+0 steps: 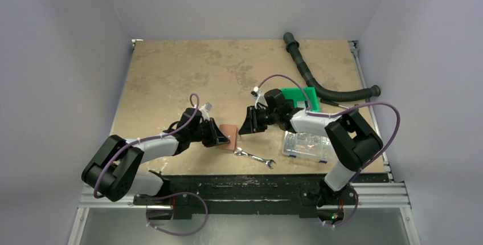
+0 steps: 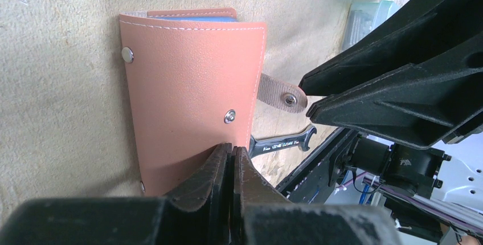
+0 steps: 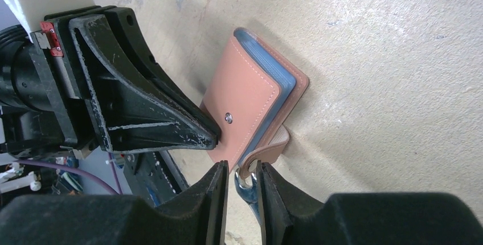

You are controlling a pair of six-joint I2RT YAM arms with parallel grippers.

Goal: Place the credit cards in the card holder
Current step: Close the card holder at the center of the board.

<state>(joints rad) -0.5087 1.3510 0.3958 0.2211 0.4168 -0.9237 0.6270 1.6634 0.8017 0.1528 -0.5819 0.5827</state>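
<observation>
Left gripper (image 2: pixel 231 151) clenched, tips pinching cover edge of closed reddish-brown leather card holder (image 2: pixel 188 91), holding it toward table's 6 o'clock. Blue credit cards (image 3: pixel 273 62) show edges between covers: likely loaded. At holder's 2 o'clock, right gripper (image 3: pixel 239 171) jaws part-spread astride tan snap strap (image 2: pixel 279 94), not clamping; fastening probably next.
</observation>
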